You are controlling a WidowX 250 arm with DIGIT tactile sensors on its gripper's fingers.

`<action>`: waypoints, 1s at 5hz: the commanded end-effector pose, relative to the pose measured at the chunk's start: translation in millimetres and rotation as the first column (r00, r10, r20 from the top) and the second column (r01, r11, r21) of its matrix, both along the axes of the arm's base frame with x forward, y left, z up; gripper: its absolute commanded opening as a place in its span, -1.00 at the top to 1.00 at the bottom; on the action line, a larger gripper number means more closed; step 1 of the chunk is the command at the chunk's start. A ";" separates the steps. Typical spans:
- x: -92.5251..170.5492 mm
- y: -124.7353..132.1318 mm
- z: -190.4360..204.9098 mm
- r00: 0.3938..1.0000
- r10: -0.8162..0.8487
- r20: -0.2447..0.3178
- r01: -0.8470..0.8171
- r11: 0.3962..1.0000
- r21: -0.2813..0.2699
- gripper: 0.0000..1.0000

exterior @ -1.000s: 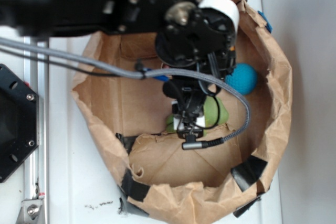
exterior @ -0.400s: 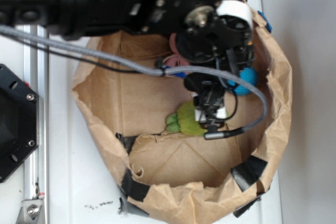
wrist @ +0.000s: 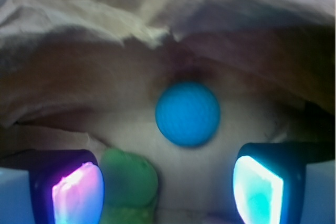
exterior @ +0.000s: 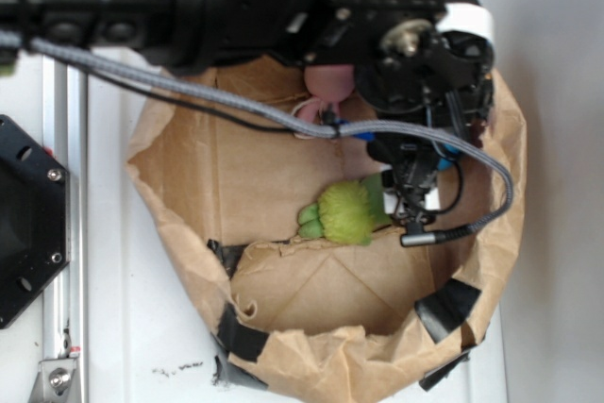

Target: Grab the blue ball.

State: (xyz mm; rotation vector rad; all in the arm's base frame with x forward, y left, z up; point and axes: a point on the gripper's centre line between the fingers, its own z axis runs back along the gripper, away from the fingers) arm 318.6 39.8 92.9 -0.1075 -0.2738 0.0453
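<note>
The blue ball [wrist: 187,114] lies on the floor of the brown paper bag [wrist: 105,19], in the middle of the wrist view, ahead of my fingertips and apart from them. My gripper [wrist: 168,187] is open and empty, its two lit pads [wrist: 79,192] standing wide to either side. In the exterior view my gripper [exterior: 415,197] hangs inside the bag at the right, and the arm hides the ball there.
A green plush toy [exterior: 344,212] lies just left of the gripper; it also shows by my left pad in the wrist view [wrist: 128,182]. A pink object [exterior: 328,82] sits at the bag's back. The bag's crumpled rim [exterior: 170,224] carries black tape [exterior: 448,309].
My arm has moved to the right inside the bag. It now covers the blue ball in the exterior view and has uncovered the green plush toy.
</note>
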 end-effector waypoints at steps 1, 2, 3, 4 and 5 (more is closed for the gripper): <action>18.7 -2.3 8.6 0.997 -0.018 0.076 0.019 1.000 -0.008 -1.00; 19.4 -9.7 2.5 0.994 -0.031 0.109 0.034 0.999 -0.023 -1.00; 14.3 -12.8 -8.4 0.994 -0.043 0.104 0.045 0.999 -0.009 -1.00; 4.8 -13.5 -21.5 0.995 -0.055 0.079 0.055 0.998 0.004 -1.00; 1.2 -13.4 -25.2 0.995 -0.060 0.074 0.060 0.998 0.007 -1.00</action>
